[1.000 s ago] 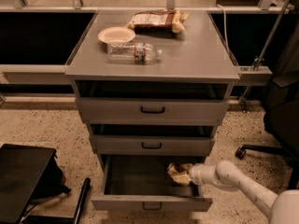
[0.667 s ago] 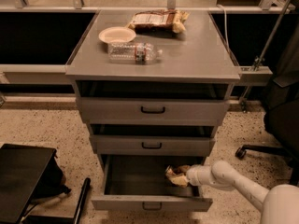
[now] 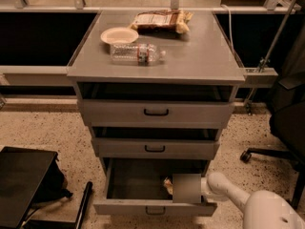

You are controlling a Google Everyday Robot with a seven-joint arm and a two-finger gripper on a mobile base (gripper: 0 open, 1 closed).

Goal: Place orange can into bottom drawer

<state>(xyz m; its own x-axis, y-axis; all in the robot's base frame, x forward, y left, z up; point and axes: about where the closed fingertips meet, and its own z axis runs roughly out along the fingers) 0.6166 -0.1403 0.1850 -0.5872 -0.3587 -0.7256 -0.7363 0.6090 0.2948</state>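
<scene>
The bottom drawer [image 3: 128,207] of the grey cabinet is pulled open and its dark inside shows. My gripper [image 3: 170,186] reaches into it from the right, low near the drawer's front right. It is shut on the orange can [image 3: 167,184]. Only a small golden sliver of the can shows left of my grey wrist cylinder [image 3: 187,188], which hides the rest. I cannot tell whether the can touches the drawer floor.
The top drawer [image 3: 156,112] and middle drawer [image 3: 155,148] stand slightly open above my arm. A clear bottle [image 3: 137,53], a plate [image 3: 119,35] and a snack bag [image 3: 159,20] lie on the cabinet top. A black chair [image 3: 288,123] stands right, a black case [image 3: 21,180] left.
My gripper has moved left and down, deeper into the bottom drawer, carrying the can with it. My wrist now covers most of the can.
</scene>
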